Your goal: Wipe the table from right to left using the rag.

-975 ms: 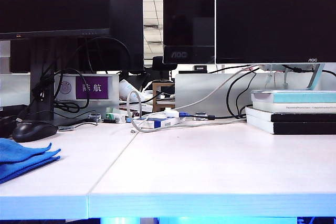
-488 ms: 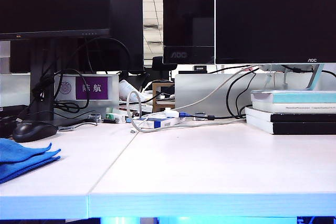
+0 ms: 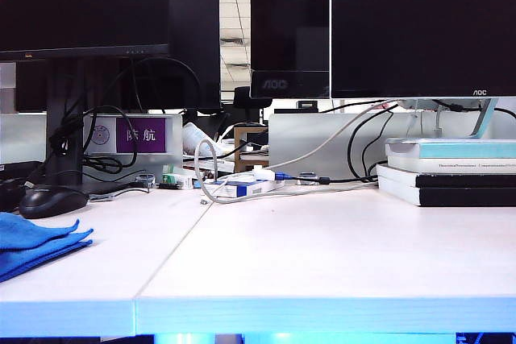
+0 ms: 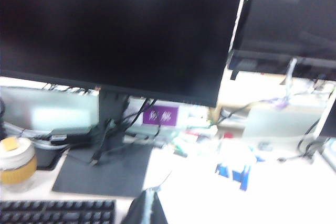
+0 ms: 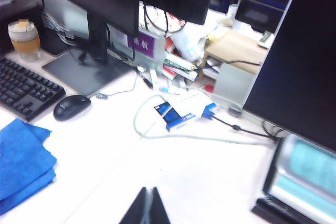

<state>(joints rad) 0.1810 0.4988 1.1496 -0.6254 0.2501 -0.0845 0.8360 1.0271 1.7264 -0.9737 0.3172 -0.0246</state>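
Note:
The blue rag (image 3: 36, 243) lies rumpled at the left end of the white table (image 3: 322, 255), near the front edge. The right wrist view also shows the rag (image 5: 21, 163), off to one side of my right gripper (image 5: 147, 190). That gripper is shut and empty, hanging above a bare part of the table (image 5: 210, 177) close to the seam. My left gripper (image 4: 148, 193) is shut too, with nothing in it, raised above the desk beside a keyboard (image 4: 58, 212). Neither gripper appears in the exterior view.
A black mouse (image 3: 52, 199) sits just behind the rag. A tangle of cables and small boxes (image 3: 250, 183) crosses the back middle. Stacked books (image 3: 451, 171) stand at the right. Monitors (image 3: 419, 22) line the back. A lidded cup (image 5: 24, 38) stands beyond the keyboard (image 5: 26, 90).

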